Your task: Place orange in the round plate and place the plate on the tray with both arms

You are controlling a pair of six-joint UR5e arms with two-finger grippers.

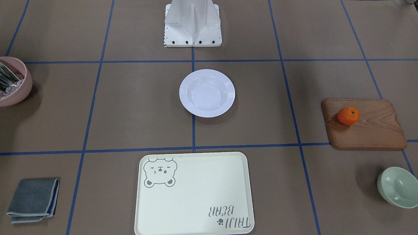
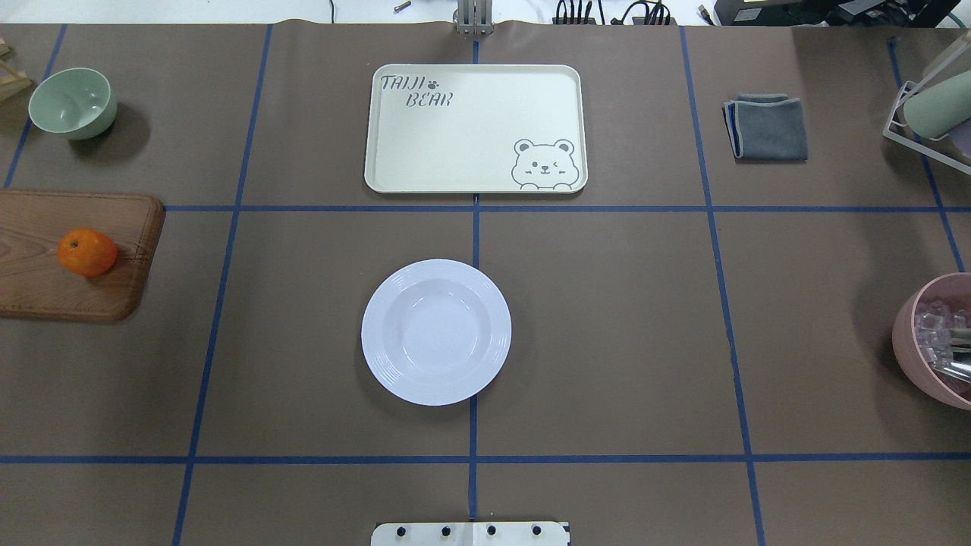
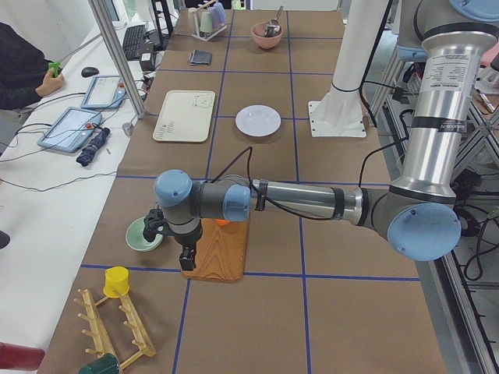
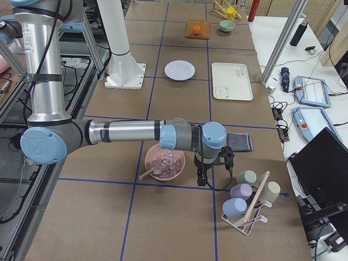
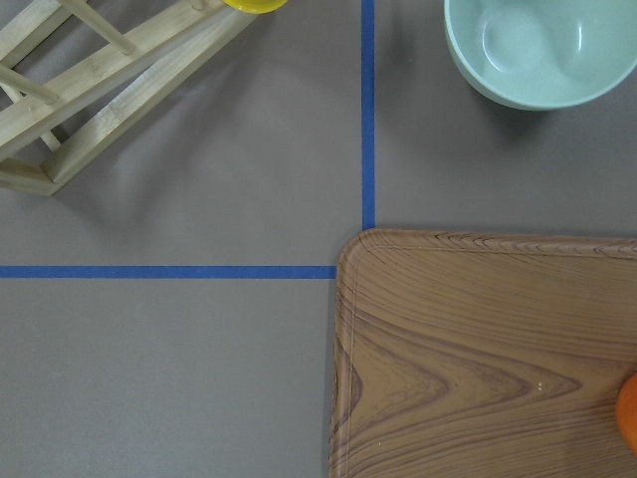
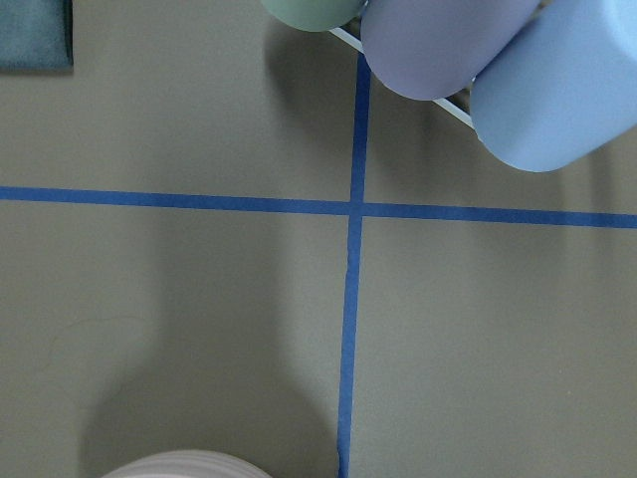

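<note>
The orange (image 2: 87,252) lies on a wooden board (image 2: 45,288) at the table's left end. The white round plate (image 2: 435,331) sits empty at the table's middle. Beyond it lies the cream tray (image 2: 470,129) with the bear drawing, nothing on it. Only the exterior left view shows my left gripper (image 3: 187,261), which hangs over the board's corner by the orange (image 3: 224,221); it is open. My right gripper (image 4: 202,178) shows only in the exterior right view, beside the pink bowl (image 4: 165,162); it is open too.
A pale green bowl (image 2: 73,102) stands beyond the board. A folded grey cloth (image 2: 766,127) lies at the far right, and a rack of cups (image 4: 247,201) stands at the right end. A wooden rack (image 3: 117,327) stands at the left end. A person's arm (image 3: 23,74) rests at a side desk.
</note>
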